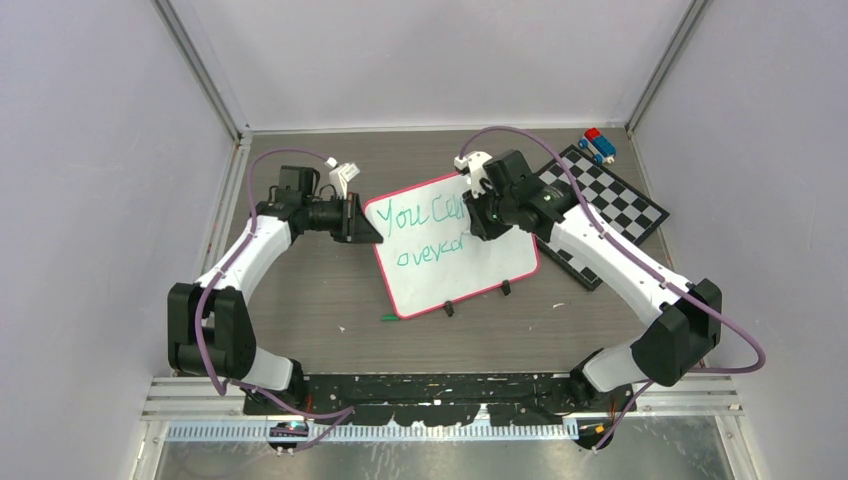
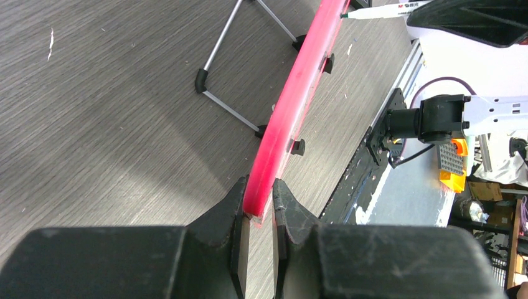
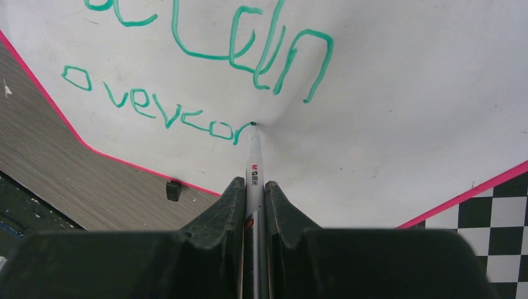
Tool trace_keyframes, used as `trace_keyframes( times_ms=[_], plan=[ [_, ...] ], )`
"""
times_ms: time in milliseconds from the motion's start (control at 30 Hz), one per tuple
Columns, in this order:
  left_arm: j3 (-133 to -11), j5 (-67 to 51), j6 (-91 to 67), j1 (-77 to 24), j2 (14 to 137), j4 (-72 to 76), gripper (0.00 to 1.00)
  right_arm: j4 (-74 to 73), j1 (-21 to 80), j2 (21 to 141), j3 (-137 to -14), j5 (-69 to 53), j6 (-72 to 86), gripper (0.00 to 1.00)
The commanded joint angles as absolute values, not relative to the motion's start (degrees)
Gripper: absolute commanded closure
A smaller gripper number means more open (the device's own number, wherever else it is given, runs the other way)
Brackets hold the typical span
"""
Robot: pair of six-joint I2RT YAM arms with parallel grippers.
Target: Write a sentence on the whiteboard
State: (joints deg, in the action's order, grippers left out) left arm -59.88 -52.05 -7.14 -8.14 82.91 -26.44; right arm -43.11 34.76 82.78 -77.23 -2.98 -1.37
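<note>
From above: the whiteboard lies mid-table, my left pincer clamped on its nine-o'clock edge. Left wrist: rim pinched. Right wrist: my right pincer clamps the marker, tip at the sentence, twelve o'clock. Pressing hard could twist the board loose.

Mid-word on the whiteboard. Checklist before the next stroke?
1. Left gripper clamped on the pink rim of the whiteboard: ok.
2. Right gripper shut on the marker: ok.
3. Marker tip touching the board at the end of the last green letter: ok.
4. Bare white to the right of the tip for more letters: ok.
5. Sentence finished: not ok, the second line stops mid-word.
6. Pressure of the tip on the board: cannot tell.
</note>
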Motion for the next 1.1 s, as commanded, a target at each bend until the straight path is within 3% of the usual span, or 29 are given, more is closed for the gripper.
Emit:
trace_keyframes(
  times_ms=[0,400,1067],
  plan=[
    [-60.99,-49.39,-6.59,-8.18,82.54,-25.77,1.00,-41.54,33.69,82.48,-78.95,-1.92,-1.83,1.00],
    [-61.18,-49.48,-6.59,-8.17,82.95,-25.64,1.00,-42.75,33.70,80.96,-73.57,-4.76,-1.52,1.00],
    [-61.22,-49.40,-6.50,-8.17,83.04,-25.91,1.00,-43.12,32.80,82.79,-79.64,-2.90,-2.74,1.00]
  ],
)
